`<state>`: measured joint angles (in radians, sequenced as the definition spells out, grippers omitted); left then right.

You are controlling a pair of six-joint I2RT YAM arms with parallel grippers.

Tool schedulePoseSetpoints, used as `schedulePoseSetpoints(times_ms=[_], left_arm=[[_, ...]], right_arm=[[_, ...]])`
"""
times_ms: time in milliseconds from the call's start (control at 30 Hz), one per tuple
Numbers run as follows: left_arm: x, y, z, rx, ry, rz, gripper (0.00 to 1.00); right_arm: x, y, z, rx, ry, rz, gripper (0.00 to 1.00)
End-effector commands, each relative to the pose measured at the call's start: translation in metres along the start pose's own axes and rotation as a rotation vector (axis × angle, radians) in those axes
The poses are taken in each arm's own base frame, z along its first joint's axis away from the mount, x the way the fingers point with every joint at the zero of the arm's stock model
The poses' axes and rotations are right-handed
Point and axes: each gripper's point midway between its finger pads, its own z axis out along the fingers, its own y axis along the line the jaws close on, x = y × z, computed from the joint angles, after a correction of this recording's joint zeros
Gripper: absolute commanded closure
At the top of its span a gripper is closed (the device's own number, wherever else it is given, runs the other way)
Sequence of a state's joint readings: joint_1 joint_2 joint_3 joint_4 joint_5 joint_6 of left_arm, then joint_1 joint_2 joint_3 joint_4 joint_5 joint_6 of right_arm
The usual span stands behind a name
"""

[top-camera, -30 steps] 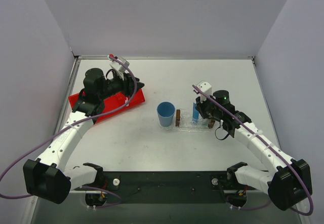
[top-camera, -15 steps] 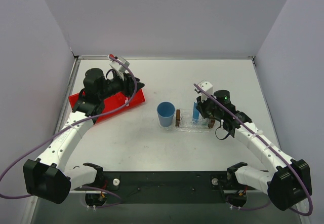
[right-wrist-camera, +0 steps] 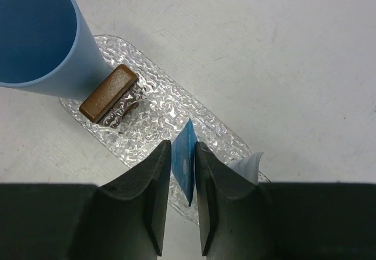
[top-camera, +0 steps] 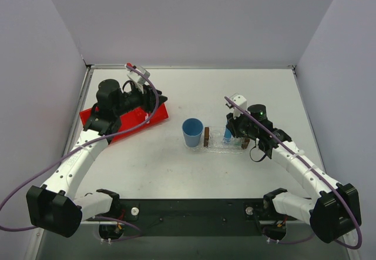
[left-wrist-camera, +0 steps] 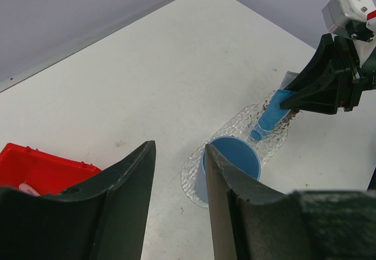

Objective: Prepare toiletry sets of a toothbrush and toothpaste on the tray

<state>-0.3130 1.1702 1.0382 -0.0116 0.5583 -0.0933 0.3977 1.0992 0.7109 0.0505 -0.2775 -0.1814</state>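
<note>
My right gripper [top-camera: 231, 132] is shut on the bright blue toothpaste tube [right-wrist-camera: 184, 165] and holds it upright, its lower end just over the clear tray [top-camera: 220, 145]. The tray has two dark brown blocks on it. The tube also shows in the left wrist view [left-wrist-camera: 271, 110]. The pale toothpaste tube [right-wrist-camera: 247, 166] stands upright in the tray beside my right finger. My left gripper [top-camera: 154, 98] is open and empty over the red bin [top-camera: 97, 119]. A small pale pink bit [left-wrist-camera: 26, 188] lies in the bin; I cannot tell if it is the toothbrush.
A round blue cup [top-camera: 192, 132] stands on the left end of the tray, touching its left brown block. The tray is flat, bubbly and clear. The red bin lies at the left, near the table's left edge.
My right gripper has hardly moved. The left arm has not moved.
</note>
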Motion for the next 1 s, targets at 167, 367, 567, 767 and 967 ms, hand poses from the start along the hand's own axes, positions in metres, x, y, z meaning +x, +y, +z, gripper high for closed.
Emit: schedulePoseSetpoints(times_ms=[167,367,567,767,967], left_arm=[[-0.011,-0.008,-0.007,0.025,-0.019,0.022,0.51],[-0.011,-0.008,-0.007,0.023,-0.019,0.023,0.51],[-0.010,-0.007,-0.007,0.019,-0.018,0.024,0.51],[-0.010,-0.007,-0.007,0.017,-0.020,0.025,0.51],[-0.011,-0.004,-0.009,0.001,-0.023,0.035,0.51]], right_arm=[[-0.012,-0.005,-0.004,0.014,-0.036,0.011,0.74],[-0.019,-0.006,-0.007,0.018,-0.057,0.003,0.70],[-0.035,-0.006,-0.014,0.013,-0.088,-0.005,0.69],[-0.052,-0.005,-0.022,0.013,-0.129,-0.026,0.69],[-0.069,-0.011,-0.035,0.053,-0.172,-0.049,0.68]])
